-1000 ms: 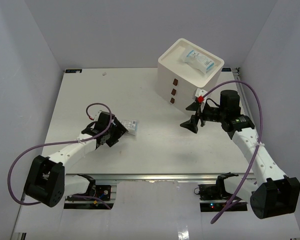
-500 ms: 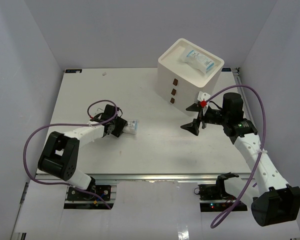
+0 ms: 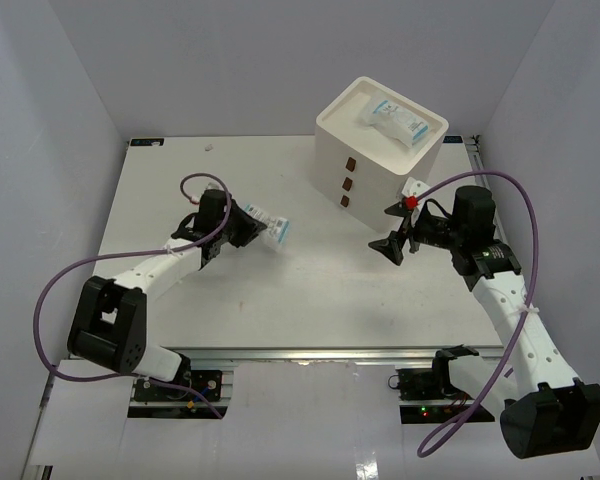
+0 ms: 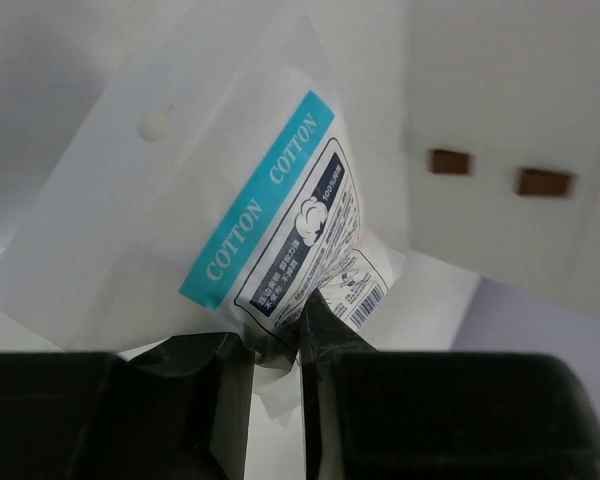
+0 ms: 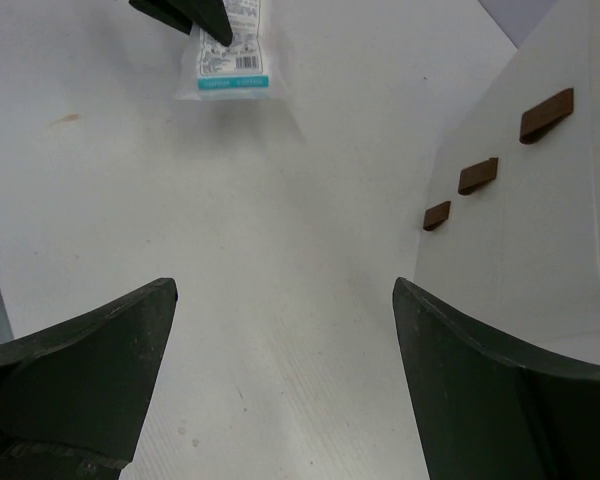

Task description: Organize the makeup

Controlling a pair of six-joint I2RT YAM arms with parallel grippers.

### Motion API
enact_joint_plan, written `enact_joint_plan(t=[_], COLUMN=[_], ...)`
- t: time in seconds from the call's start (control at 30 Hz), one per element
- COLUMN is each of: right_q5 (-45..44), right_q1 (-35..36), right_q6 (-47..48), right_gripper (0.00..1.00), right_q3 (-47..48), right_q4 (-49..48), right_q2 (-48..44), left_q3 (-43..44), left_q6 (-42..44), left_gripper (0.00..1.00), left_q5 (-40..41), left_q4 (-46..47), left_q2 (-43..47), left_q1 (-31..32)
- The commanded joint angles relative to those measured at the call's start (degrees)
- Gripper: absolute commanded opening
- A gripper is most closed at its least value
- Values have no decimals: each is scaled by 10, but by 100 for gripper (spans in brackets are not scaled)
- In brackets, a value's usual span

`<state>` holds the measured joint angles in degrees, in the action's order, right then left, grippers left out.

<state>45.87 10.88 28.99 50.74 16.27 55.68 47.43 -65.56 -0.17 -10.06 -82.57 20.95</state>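
So the left tool (image 4: 276,345) is pinched tight on the bottom edge of a cotton packet (image 4: 250,230), mid-left over the bench (image 3: 310,290). It's probably lifted clear, but that's hard to tell. The right tool (image 3: 391,230) hangs wide open beside the drawer box (image 3: 380,175), gripping nothing. A second packet (image 3: 392,118) lies on top of the box.

The left arm (image 3: 152,267) and the right arm (image 3: 512,300) match, each made of smooth white tubular links joined by chunky black joint housings. A thin purple cable (image 3: 202,178) loops off the left one, and a longer purple lead (image 3: 480,175) arcs along the right. The right gripper (image 3: 385,228) has matte black, wedge-shaped fingers (image 5: 80,380), with a small red part (image 3: 410,202) beside its white mount.
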Motion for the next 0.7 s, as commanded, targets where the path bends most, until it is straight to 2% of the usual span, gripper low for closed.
enact_joint_plan(t=[0.0,0.17,0.3,0.47,0.67], right_q5=[-44,-41,-33,-28,-23], right_q1=[-18,-39,-48,-54,-58], right_q6=[-23,-30,-35,-37,-42], right_gripper=[95,95,95,95,95], right_q3=[5,1,-2,-6,-12], right_q4=[-32,-36,-40,-46,-52], right_q2=[-11,-15,-17,-19,-22], left_q3=[96,274,426,621,760], left_q6=[122,167,173,177,168], left_gripper=[8,4,5,16,23], left_q5=[-180,-246,-250,-230,-215], left_q4=[163,174,161,129,120], left_q2=[26,-66,-164,-298,-405], left_q1=[5,30,52,77,88])
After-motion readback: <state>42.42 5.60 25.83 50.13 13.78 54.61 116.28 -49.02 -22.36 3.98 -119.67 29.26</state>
